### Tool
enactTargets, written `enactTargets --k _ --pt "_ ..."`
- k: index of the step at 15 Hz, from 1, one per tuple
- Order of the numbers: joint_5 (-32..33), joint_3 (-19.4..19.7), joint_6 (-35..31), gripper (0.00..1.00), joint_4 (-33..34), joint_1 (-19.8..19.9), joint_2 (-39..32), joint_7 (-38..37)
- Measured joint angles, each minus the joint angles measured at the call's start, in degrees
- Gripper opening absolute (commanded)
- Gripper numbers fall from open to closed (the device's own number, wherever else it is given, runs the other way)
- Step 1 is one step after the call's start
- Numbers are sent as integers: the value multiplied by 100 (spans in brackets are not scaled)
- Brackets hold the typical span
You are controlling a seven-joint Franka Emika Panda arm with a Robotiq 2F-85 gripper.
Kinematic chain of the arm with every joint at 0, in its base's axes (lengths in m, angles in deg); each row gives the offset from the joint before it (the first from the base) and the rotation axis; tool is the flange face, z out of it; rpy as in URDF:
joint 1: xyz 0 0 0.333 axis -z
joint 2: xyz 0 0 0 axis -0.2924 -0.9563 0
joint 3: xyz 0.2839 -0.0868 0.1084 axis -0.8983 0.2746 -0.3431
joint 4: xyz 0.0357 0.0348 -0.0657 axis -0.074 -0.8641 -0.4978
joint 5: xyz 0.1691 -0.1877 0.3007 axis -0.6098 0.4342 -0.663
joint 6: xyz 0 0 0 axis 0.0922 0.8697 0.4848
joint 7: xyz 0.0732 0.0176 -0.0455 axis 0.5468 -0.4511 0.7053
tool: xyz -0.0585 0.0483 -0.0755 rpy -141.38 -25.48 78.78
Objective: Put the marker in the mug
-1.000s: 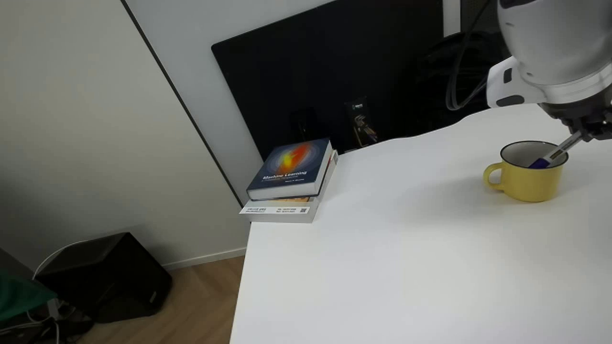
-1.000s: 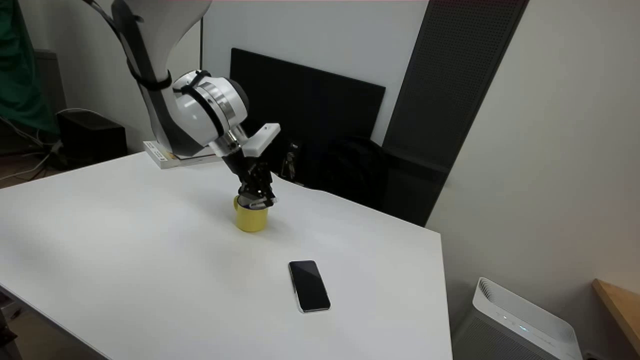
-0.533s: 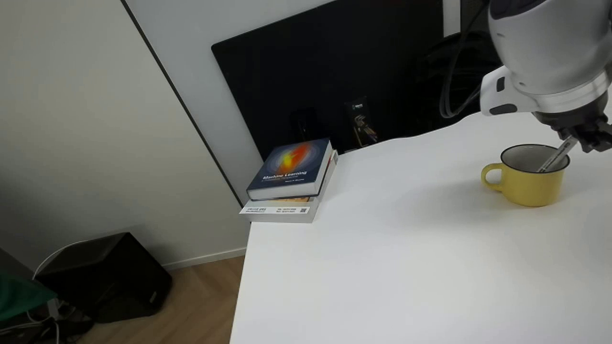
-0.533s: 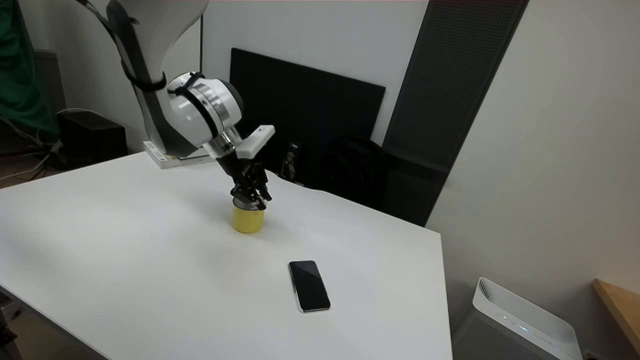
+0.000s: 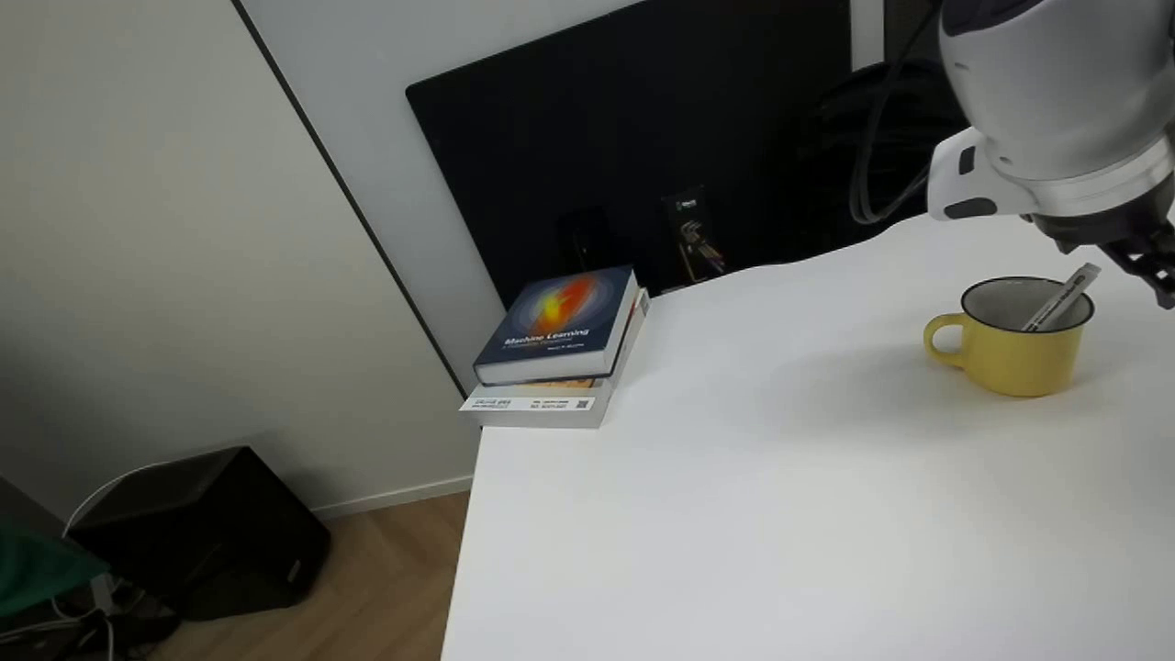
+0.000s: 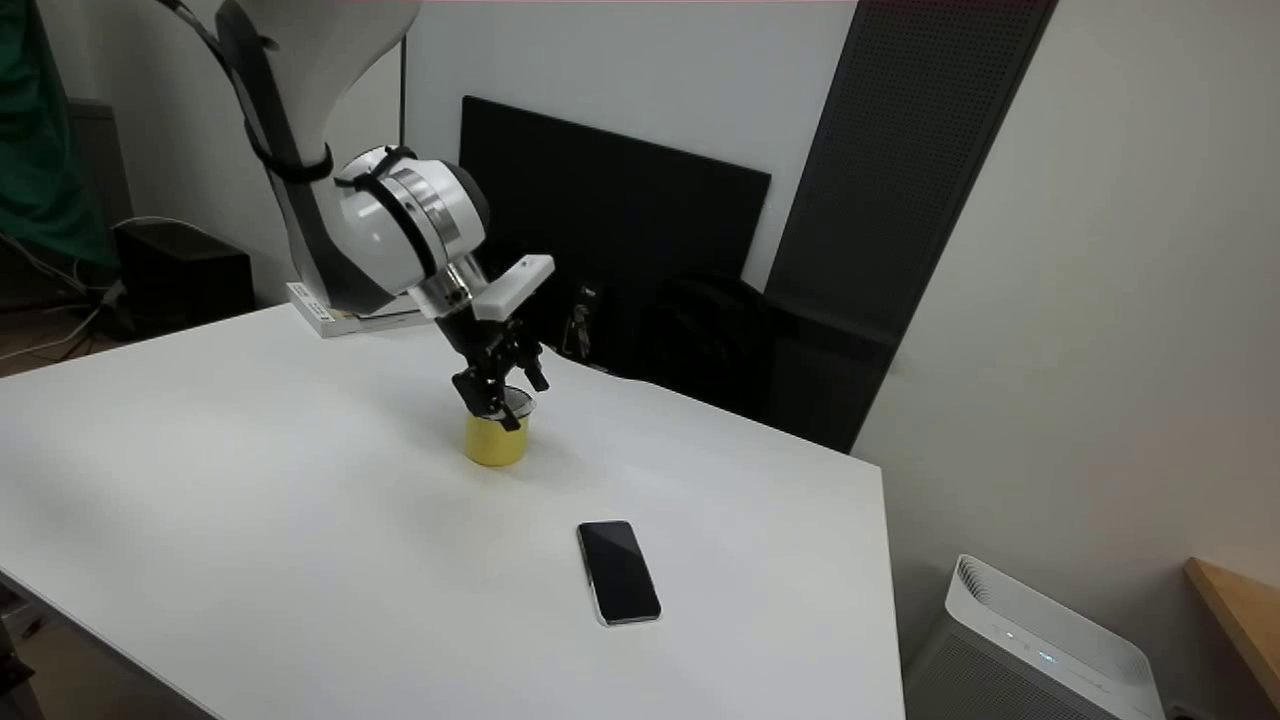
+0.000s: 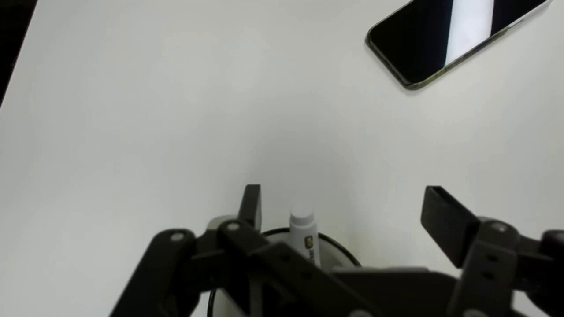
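The yellow mug (image 5: 1010, 363) stands upright on the white table, and it shows in both exterior views. Inside it the whitish-grey marker (image 5: 1065, 296) leans against the rim with its upper end sticking out; its lower end is hidden by the mug wall. Right above the mug, my gripper (image 6: 525, 405) has its jaws spread wide. In the wrist view the marker (image 7: 305, 240) rises between the spread fingers of the gripper (image 7: 346, 211), nearer the left finger and touched by neither. Part of the mug's dark rim (image 7: 341, 249) shows below, mostly covered by the gripper.
A black phone (image 6: 619, 572) lies on the table near the mug. Two stacked books (image 5: 560, 330) sit at a table corner. Behind the table's back edge stands a large black panel (image 6: 610, 190). A white appliance (image 6: 1050, 640) is beside the table.
The gripper has opened and let go of the marker, which sank deeper so its blue end no longer shows. Early on, the mug shifted slightly along with the arm.
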Motion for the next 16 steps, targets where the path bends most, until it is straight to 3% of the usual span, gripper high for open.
enactTargets --k 9,16 --pt "-2443 -151 1015 100 77 303 659 -17" --pt "-4176 -49 1367 100 97 745 1031 -68"
